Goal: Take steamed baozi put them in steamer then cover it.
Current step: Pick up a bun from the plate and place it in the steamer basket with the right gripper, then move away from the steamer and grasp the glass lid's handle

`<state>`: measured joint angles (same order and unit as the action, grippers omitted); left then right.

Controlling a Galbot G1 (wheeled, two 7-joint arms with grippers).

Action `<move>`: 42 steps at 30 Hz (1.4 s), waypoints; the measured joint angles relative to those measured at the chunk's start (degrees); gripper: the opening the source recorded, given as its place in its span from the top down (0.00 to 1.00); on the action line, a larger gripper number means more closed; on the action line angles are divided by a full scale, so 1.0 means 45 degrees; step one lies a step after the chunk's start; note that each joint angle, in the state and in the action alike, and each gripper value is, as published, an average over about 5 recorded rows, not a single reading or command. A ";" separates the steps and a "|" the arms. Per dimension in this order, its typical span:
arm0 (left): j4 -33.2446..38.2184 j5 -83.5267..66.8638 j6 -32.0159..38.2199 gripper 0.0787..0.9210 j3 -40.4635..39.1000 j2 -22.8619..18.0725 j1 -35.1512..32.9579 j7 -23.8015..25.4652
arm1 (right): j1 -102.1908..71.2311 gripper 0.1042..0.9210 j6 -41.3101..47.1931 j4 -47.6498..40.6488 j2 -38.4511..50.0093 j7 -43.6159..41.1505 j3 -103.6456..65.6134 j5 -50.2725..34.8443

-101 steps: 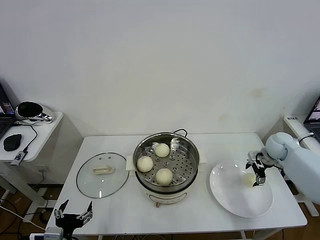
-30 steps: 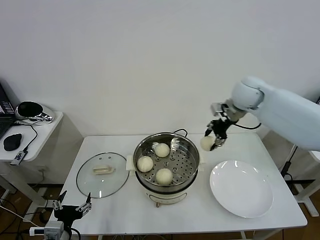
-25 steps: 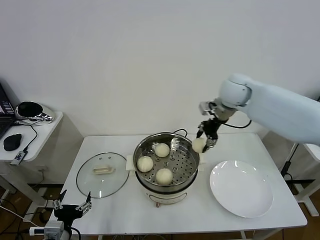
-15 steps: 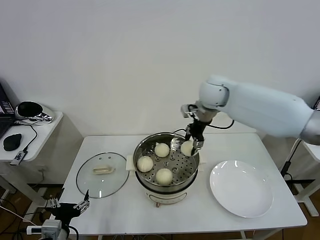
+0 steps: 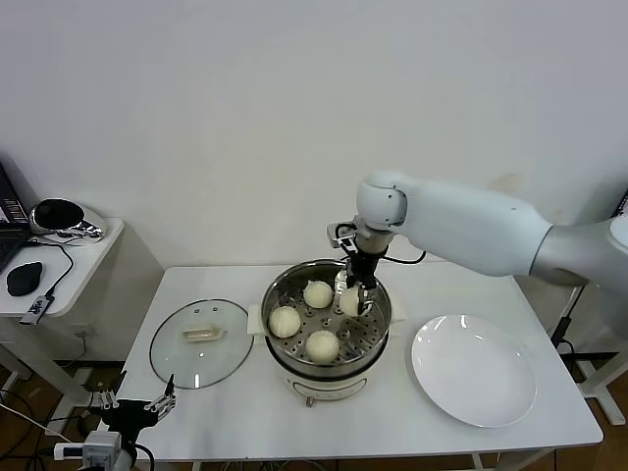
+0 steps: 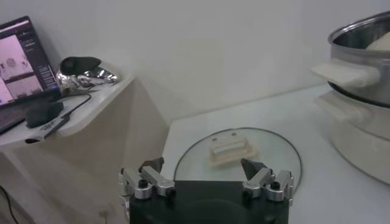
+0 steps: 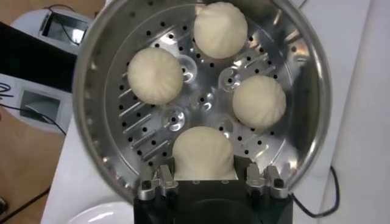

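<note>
Bun number four going into the shiny round steel steamer pot [image 5: 327,316].
Our right gripper [image 5: 355,300] holds the last round white bun [image 7: 203,153] over the empty tray spot; we should lower it gently, then let go. Our left gripper [image 6: 206,176] waits wide open by the counter [image 5: 245,412].

Three baozi [image 7: 156,74] crowd the steamer [image 7: 97,122] tray.

Evenly and brightly lit from overhead, with soft faint shadows on the white counter [image 5: 245,412], mild glare on the steamer [image 5: 371,294] wall, slightly soft wrist views.
</note>
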<state>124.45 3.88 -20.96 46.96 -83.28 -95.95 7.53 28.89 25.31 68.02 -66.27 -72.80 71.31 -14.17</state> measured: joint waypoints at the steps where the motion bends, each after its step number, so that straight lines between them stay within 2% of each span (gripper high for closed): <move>1: -0.0013 -0.0002 0.0001 0.12 0.0000 0.0002 0.0009 0.0000 | -0.0066 0.40 -0.0017 -0.0083 -0.0050 0.0006 -0.0003 0.0064; 17: -0.0076 -0.0033 0.0002 0.12 -0.0055 0.0012 0.0038 0.0009 | -0.0744 0.39 -0.0094 -0.0738 -0.0446 0.0246 -0.0031 0.0685; 25: -0.0041 -0.0030 0.0003 0.12 -0.0030 0.0022 -0.0010 0.0012 | -0.0792 0.16 -0.0028 -0.0714 -0.0382 0.0351 -0.0089 0.0718; 29: 0.0011 -0.0019 0.0002 0.12 -0.0031 -0.0005 -0.0021 0.0031 | -0.0658 0.12 0.0006 -0.0541 -0.0220 0.0328 -0.0236 0.0623; 37: 0.0058 -0.0055 -0.0003 0.12 0.0014 0.0074 -0.0041 0.0069 | -0.0095 0.12 0.0085 0.0527 0.0996 0.0347 -0.0944 0.0198; 42: 0.0124 -0.0298 -0.0010 0.12 -0.0062 0.0139 -0.0010 -0.0035 | 0.0102 0.12 -0.0035 0.1667 0.2454 0.1189 -0.1703 -0.0878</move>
<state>125.01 2.54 -21.01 46.68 -82.65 -96.00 7.37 29.35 25.15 75.52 -55.22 -67.45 63.65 -18.12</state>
